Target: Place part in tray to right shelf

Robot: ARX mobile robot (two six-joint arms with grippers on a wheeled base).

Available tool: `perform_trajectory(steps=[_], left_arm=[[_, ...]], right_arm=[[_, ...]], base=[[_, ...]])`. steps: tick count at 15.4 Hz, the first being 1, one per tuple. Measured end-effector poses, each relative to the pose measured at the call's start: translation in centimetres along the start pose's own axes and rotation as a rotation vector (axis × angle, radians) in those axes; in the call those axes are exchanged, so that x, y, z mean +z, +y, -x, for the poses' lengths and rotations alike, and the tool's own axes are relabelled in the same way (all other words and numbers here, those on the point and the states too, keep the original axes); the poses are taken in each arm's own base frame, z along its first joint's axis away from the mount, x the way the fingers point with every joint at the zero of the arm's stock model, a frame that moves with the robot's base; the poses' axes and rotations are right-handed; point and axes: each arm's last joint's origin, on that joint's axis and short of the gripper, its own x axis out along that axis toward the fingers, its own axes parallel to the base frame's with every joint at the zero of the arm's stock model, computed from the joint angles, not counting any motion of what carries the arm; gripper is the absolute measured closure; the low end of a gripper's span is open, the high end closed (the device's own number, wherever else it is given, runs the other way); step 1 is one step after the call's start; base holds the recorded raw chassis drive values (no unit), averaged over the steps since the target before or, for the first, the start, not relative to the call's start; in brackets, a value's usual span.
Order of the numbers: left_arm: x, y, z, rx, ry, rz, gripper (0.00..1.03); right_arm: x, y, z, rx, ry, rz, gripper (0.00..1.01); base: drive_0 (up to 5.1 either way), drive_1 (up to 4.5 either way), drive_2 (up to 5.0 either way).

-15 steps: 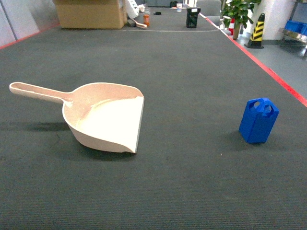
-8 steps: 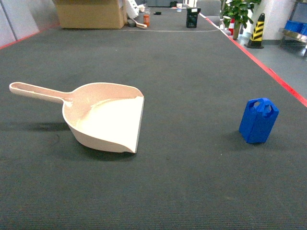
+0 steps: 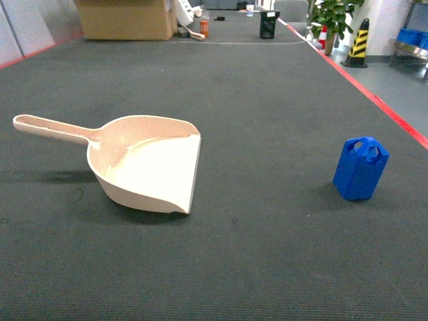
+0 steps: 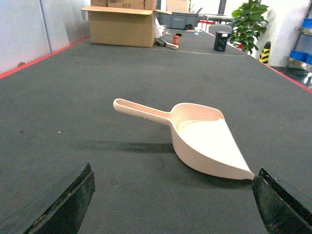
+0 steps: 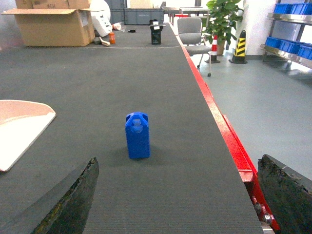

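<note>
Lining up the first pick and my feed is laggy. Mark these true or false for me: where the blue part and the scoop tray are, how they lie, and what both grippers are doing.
1. The blue part stands upright on the dark mat. True.
2. The part is already in the beige scoop tray. False: the tray is empty and the part stands well apart, to its right.
3. The tray's handle points left in the head view. True.
4. The right gripper is shut on the part. False: its jaws are spread wide, with the part ahead of them.
5. The left gripper is open, facing the tray. True.
</note>
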Motion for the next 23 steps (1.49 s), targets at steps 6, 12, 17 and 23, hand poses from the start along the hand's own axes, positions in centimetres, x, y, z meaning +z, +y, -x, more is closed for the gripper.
perform_trajectory(steps=[6,12,17,23], left_arm=[[0.0,0.0,0.0,0.000,0.000,0.000,0.05],[0.0,0.0,0.0,0.000,0.000,0.000,0.05],[0.0,0.0,0.0,0.000,0.000,0.000,0.05],[0.8,0.1,-3.2,0.018,0.177,0.278,0.05]], right_arm=[[0.0,0.0,0.0,0.000,0.000,0.000,0.03],[0.0,0.0,0.0,0.000,0.000,0.000,0.03],[0.0,0.0,0.0,0.000,0.000,0.000,0.03],[0.0,0.0,0.0,0.000,0.000,0.000,0.03]], base=[[0.0,0.00,0.0],[0.0,0.00,0.0],[0.0,0.00,0.0],[0.0,0.00,0.0]])
